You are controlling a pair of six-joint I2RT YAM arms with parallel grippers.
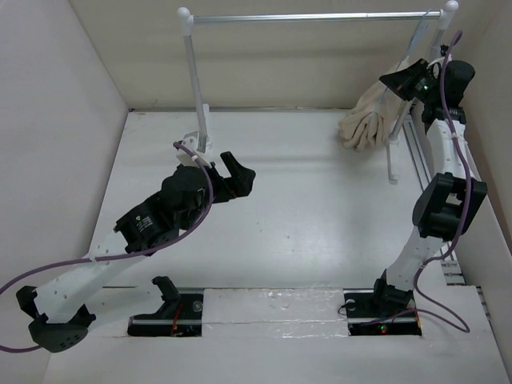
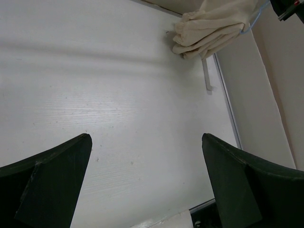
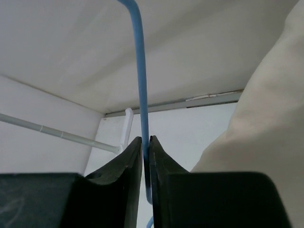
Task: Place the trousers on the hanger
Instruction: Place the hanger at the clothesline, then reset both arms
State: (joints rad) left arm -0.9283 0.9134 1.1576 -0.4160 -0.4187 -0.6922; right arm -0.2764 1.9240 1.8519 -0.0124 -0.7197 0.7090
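Note:
The beige trousers (image 1: 366,120) hang folded over the pale blue wire hanger (image 1: 419,36) at the back right, their lower end bunched just above the table. My right gripper (image 1: 406,80) is raised there and shut on the hanger's wire (image 3: 140,71), which runs up between its jaws (image 3: 146,139); the trousers (image 3: 268,118) fill the right of that view. My left gripper (image 1: 238,172) is open and empty over the table's left middle, far from the trousers (image 2: 209,28). In the left wrist view it (image 2: 146,137) frames bare table, with a bit of blue hanger wire (image 2: 254,21) beside the cloth.
A white-posted rack with a silver bar (image 1: 312,16) spans the back; its left post (image 1: 196,80) stands just behind my left gripper. The rack's right post foot (image 1: 392,164) stands below the trousers. Side walls close in on left and right.

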